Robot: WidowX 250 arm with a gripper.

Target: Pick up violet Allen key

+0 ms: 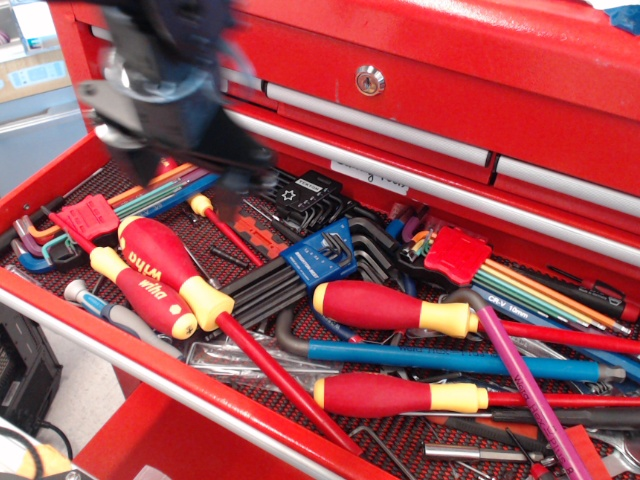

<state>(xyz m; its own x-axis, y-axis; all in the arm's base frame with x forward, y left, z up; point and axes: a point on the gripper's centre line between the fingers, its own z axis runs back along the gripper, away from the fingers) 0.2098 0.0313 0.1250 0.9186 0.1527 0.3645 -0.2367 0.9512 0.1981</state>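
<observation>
The violet Allen key lies at the right of the open red drawer. It is a thick glossy rod running from a grey bent end near the yellow screwdriver collar down to the bottom edge of the frame, across the thick blue rod. My gripper is a dark motion-blurred mass at the upper left, above the left part of the drawer and far from the key. The blur hides how its jaws stand.
Several red-and-yellow screwdrivers lie in the drawer. A blue-holder black hex key set sits in the middle. Rainbow key sets with red holders lie at the left and right. Closed red drawers stand behind.
</observation>
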